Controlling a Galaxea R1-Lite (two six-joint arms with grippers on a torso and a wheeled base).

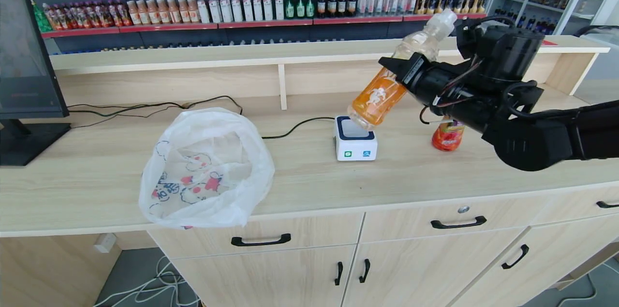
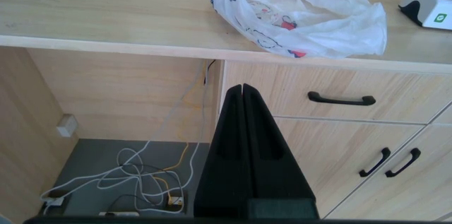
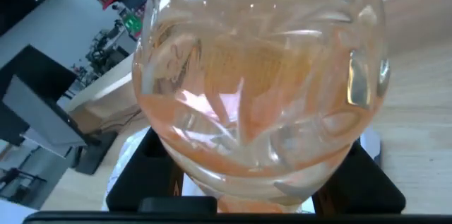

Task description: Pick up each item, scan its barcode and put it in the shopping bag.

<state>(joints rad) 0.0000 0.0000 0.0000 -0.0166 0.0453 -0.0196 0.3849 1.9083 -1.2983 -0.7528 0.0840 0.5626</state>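
Note:
My right gripper is shut on an orange drink bottle, held tilted with its cap up and to the right. The bottle's base hangs just above the window of the white barcode scanner on the counter. In the right wrist view the bottle sits close between the gripper's black fingers. A second orange bottle stands on the counter behind the right arm. The white plastic shopping bag lies open to the scanner's left. My left gripper is shut and empty, in front of the counter, higher than its top.
A monitor stands at the counter's far left, with black cables running behind the bag. A raised wooden ledge lines the counter's back. Drawer and door handles face the left gripper. Loose cables lie on the floor.

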